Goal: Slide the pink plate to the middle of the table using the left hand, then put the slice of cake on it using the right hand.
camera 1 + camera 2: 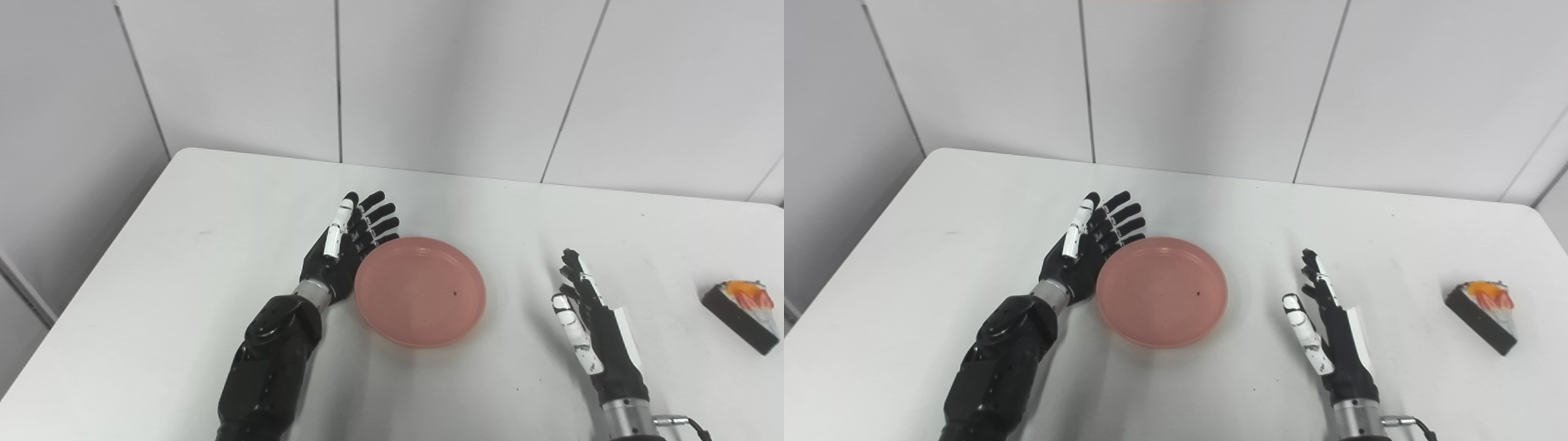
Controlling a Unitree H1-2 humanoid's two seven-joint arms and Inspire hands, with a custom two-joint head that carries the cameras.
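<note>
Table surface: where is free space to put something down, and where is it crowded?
Bare patches on the table: the far strip between pink plate and wall, the left side beyond the left hand, and between right hand and cake slice. Crowded: the plate's left rim, where the left hand sits against it.

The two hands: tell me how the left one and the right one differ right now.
The left hand lies against the rim of the pink plate; the right hand stands apart from it, touching nothing. The left hand's fingers fan out toward the far side, while the right hand stands edge-on. The slice of cake lies nearer the right hand. Both are open and hold nothing.
</note>
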